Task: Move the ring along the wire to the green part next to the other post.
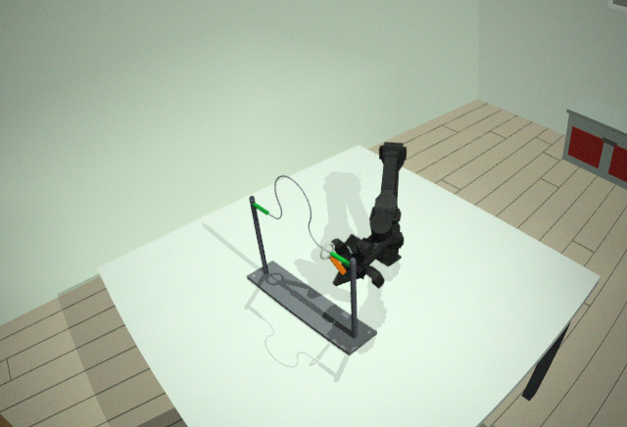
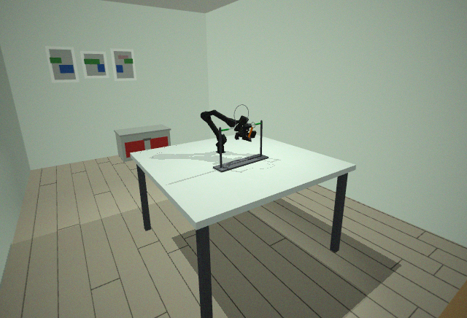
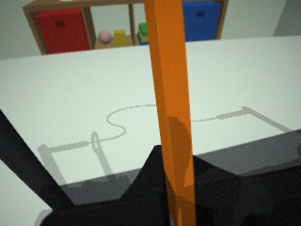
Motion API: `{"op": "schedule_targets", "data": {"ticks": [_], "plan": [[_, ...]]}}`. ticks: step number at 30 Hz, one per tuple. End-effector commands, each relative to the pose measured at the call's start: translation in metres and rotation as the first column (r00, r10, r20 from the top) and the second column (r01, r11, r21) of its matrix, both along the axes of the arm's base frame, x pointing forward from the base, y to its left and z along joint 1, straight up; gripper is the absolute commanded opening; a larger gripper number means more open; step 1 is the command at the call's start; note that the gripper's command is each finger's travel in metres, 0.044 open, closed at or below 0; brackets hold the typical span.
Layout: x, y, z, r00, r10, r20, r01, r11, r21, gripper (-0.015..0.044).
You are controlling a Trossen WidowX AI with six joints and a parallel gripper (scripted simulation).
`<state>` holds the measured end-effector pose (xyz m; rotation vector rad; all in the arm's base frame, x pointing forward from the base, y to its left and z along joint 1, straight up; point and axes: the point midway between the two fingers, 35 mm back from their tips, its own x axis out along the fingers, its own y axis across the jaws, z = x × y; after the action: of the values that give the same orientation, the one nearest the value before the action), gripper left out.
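So the jaws (image 1: 345, 272) (image 2: 249, 138) are clamped on the orange handle (image 1: 337, 264) (image 2: 250, 133) (image 3: 171, 94), which slants down from the ring (image 1: 321, 253) (image 2: 254, 122). The ring is up in the air above the worktop (image 1: 456, 285) (image 2: 263, 194) (image 3: 71, 94), right by the inner end of the green bit (image 1: 340, 259) (image 2: 257, 123) near the right-hand post (image 1: 354, 301) (image 2: 260, 139) in the exterior view. Looks to be around the wire, though it's too small to say if it's touching the thin grey wire (image 1: 310, 210) (image 2: 241, 105).

My read is that this is the tail end of the carry, with only the last slide onto the green to go. Green at the other post (image 1: 259, 240) (image 2: 220, 149) has no ring on it. No letting go here, imo: the ring seems to sit at the grey/green join, maybe just on the grey side.

Next move wants a small, slow shift toward the near post, keeping the ring centred so neither it nor the handle brushes grey. Once it's well over green, lower it gently until it hangs, open up, then back straight off the handle. Biggest worry is the bulky wrist, since it's awfully close to that wire, and a twist could nudge it.
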<state>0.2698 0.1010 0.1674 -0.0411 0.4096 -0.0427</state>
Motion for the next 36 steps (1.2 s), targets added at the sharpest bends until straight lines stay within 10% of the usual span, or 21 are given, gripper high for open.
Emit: {"op": "schedule_targets", "data": {"ticks": [1, 36], "plan": [[0.0, 0.004, 0.0, 1.0, -0.006, 0.0, 0.006, 1.0, 0.005, -0.015], [-0.002, 0.033, -0.004, 1.0, -0.005, 0.002, 0.005, 1.0, 0.01, -0.015]]}}
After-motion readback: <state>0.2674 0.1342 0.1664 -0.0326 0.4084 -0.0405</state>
